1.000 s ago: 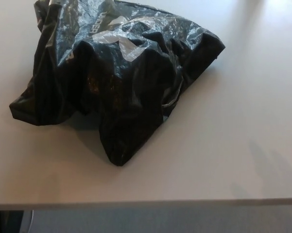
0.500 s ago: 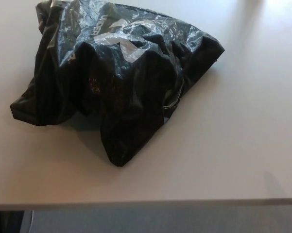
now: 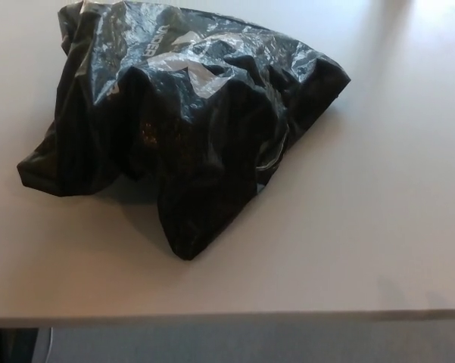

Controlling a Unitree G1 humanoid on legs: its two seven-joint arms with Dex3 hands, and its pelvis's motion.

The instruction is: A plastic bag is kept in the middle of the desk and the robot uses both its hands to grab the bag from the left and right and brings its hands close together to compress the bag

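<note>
A crumpled black plastic bag lies on the pale bench, its long axis running from 8 o'clock to 2 o'clock, with neither hand in view, so finger state and the nearer arm cannot be told.

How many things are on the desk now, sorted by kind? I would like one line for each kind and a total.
Black plastic bag: 1
Robot hands in view: 0
Total on the desk: 1
</note>
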